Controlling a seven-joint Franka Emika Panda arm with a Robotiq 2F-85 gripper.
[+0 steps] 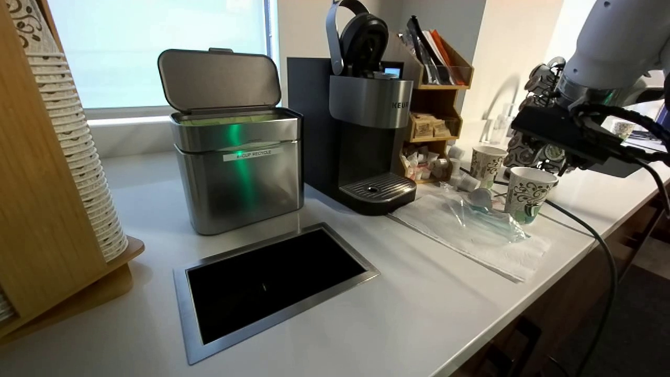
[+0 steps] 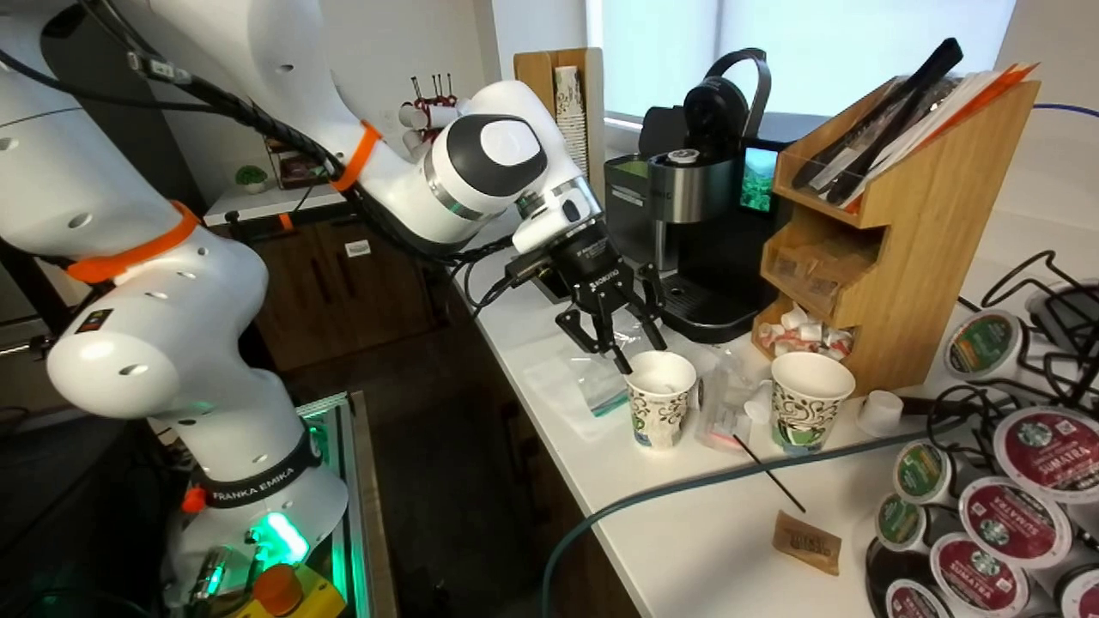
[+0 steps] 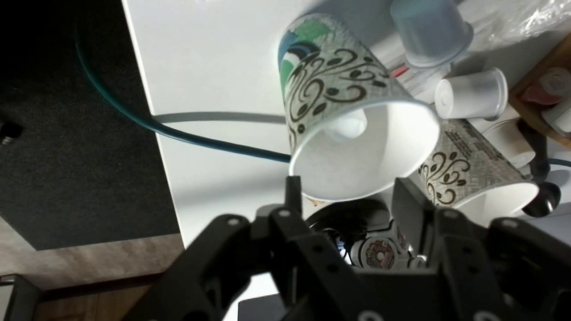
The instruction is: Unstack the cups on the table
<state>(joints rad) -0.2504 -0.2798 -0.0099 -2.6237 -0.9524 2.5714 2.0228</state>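
My gripper [image 3: 346, 182] is open and empty. In the wrist view its fingertips lie at the near rim of a vine-patterned paper cup [image 3: 339, 84]. In an exterior view the gripper [image 2: 641, 355] is just above this upright cup [image 2: 659, 419], which also shows in an exterior view [image 1: 528, 195]. A white object [image 3: 350, 125] lies inside it. A second patterned cup [image 2: 809, 412] stands upright, apart from it. Smaller plain grey-white cups lie close by: a greyish one [image 3: 430, 31], a white one [image 3: 470, 94] and one standing by the organizer [image 2: 882, 414]. The white table [image 2: 687, 534] carries them.
A clear plastic sheet [image 1: 466, 217] lies beside the paper cup. A teal hose [image 2: 730, 482] crosses the table. The pod rack [image 2: 987, 515], wooden organizer [image 2: 944, 215] and coffee machine [image 1: 371, 102] stand around. The steel-rimmed opening [image 1: 282, 314] is farther along the counter.
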